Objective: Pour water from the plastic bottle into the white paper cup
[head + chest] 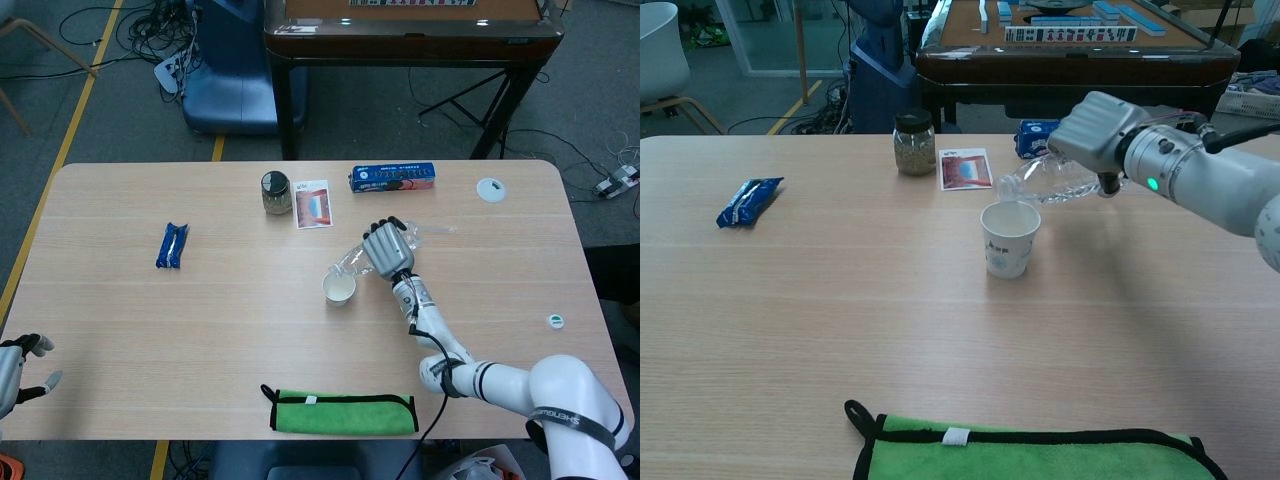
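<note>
Plastic bottle (1055, 180), clear and thin-walled, hangs tilted just above the white paper cup (1010, 238), its open mouth over the cup's rim. Well to the cup's left, at the near worktop (200, 320) edge, the left robot hand (15, 365) hangs with fingers apart, holding nothing. A blue snack packet (748, 200) lies left of the cup; a lidded jar (913, 143) and a picture card (966, 168) sit behind it. The cup looks light and easily tipped or crushed; its printed mark is too small to read. Right of the cup, the right robot hand (1095, 132) wraps the bottle's body, probably the best hold, since the soft wall would buckle under a hard squeeze. A blue box (393, 178) behind carries unreadable print. A green cloth (1035, 455) lies nearest the robot.
</note>
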Controlling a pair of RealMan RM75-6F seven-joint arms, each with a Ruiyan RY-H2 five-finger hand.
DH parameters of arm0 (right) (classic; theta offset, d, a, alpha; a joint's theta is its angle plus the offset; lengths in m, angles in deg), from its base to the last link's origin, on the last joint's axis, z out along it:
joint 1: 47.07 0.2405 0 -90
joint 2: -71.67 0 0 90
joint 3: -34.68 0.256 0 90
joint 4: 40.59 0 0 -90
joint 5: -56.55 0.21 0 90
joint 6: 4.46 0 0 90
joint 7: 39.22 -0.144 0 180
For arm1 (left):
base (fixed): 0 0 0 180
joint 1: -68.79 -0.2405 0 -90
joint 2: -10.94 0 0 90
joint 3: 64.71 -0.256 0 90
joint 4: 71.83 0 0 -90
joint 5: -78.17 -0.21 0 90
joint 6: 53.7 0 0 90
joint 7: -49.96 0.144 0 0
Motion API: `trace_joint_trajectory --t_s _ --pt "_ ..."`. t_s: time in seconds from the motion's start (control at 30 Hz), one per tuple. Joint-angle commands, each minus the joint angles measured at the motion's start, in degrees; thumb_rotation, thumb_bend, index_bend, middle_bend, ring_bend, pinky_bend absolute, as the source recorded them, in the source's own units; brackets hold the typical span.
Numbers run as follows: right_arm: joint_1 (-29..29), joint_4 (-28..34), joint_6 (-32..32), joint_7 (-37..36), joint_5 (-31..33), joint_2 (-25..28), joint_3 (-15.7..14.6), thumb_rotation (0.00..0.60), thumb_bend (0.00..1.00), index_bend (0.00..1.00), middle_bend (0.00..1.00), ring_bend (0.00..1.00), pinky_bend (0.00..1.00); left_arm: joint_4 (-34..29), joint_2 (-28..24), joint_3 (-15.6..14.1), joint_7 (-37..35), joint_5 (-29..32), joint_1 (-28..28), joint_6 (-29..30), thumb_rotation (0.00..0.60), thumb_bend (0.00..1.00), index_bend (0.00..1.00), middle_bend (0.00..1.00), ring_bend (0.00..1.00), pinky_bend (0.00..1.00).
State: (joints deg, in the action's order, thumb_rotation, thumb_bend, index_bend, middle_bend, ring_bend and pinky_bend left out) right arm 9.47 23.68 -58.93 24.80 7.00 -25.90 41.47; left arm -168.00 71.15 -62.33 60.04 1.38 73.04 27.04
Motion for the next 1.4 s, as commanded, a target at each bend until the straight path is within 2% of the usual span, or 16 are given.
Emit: trace_joint_trajectory --t_s 0.03,0.63,1.4 --pt "0.1 1.0 -0.9 1.2 0.0 0.5 -0.1 0.600 0.34 0.58 0.57 0.46 0.48 0.1 0.0 0.0 0.1 0.0 0.0 -0.1 0.600 0.18 0.45 0.49 0.48 0.68" --pt "0.2 7.0 -5.2 10.3 3.0 3.5 -1.2 0.600 0.34 0.58 0.57 0.46 0.48 0.0 0.2 -0.1 0.6 0.0 0.1 -0.2 0.600 0.18 0.45 0.49 0.48 0.68" --pt "0.2 10.7 -7.6 14.2 4.6 5.8 -2.6 0.600 0.34 0.58 0.57 0.46 0.48 0.1 0.4 -0.3 1.2 0.2 0.2 -0.5 0.600 0.18 0.45 0.49 0.48 0.68"
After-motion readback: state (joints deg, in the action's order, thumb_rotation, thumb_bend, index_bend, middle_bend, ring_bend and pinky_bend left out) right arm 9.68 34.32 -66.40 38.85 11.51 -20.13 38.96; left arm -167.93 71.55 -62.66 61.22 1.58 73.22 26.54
